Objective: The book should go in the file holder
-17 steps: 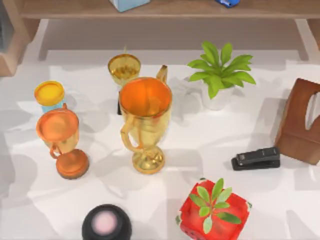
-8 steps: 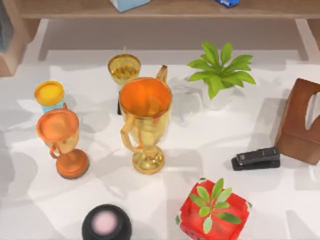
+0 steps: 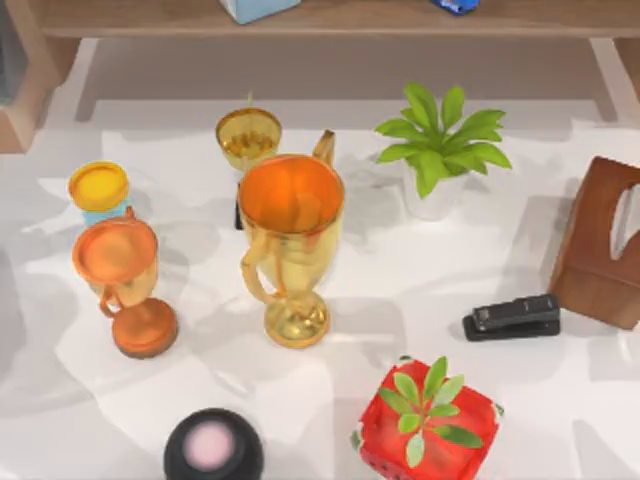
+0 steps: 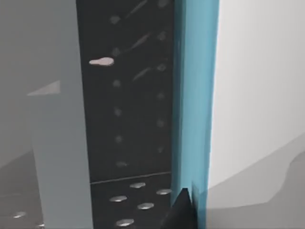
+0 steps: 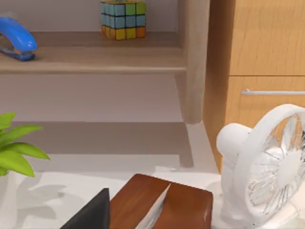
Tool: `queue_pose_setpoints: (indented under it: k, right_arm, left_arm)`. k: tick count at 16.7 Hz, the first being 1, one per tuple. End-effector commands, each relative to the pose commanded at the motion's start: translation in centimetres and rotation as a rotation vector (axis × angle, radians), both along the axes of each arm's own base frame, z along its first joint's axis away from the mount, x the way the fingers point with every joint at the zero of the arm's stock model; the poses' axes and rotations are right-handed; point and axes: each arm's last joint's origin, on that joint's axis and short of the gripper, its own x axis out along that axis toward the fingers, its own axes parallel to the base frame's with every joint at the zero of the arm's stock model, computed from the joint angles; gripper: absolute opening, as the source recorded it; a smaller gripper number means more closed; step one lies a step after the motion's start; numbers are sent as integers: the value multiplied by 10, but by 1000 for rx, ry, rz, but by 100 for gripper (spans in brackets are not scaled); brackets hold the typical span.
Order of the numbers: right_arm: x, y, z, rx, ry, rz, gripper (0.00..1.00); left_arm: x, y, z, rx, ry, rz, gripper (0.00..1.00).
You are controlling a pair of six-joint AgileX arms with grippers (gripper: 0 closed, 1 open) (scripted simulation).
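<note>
The book is the bright blue upright strip in the left wrist view. The left wrist view looks close onto a black perforated panel (image 4: 138, 119) with a perforated floor, framed by the book and a pale grey upright strip; the panel looks like the file holder. A dark tip of my left gripper (image 4: 183, 212) shows against the foot of the blue strip. A dark part of my right gripper (image 5: 90, 214) hangs above the brown wooden tissue box (image 5: 162, 205) at the table's right.
On the white table stand a large gold trophy (image 3: 290, 250), a copper trophy (image 3: 122, 280), a small gold cup (image 3: 248, 135), a yellow-lidded cup (image 3: 98, 188), a potted plant (image 3: 437, 150), a black stapler (image 3: 512, 317), a red plant box (image 3: 428, 420), a black round object (image 3: 212, 448) and a white fan (image 5: 267, 176).
Nothing on the table has moved. The soft shadows over the left side of the table have shifted and widened.
</note>
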Motion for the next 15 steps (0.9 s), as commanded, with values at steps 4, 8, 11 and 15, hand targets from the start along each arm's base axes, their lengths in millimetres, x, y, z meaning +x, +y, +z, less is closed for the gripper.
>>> queue_pose_setpoints:
  k: [4,8,11,15]
  right_arm:
    - [0,0,0,0,0,0,100]
    - [0,0,0,0,0,0,100]
    - [0,0,0,0,0,0,100]
    - [0,0,0,0,0,0,100]
  left_arm:
    - [0,0,0,0,0,0,15]
    - [0,0,0,0,0,0,45]
    - [0,0,0,0,0,0,68]
    - [0,0,0,0,0,0,98]
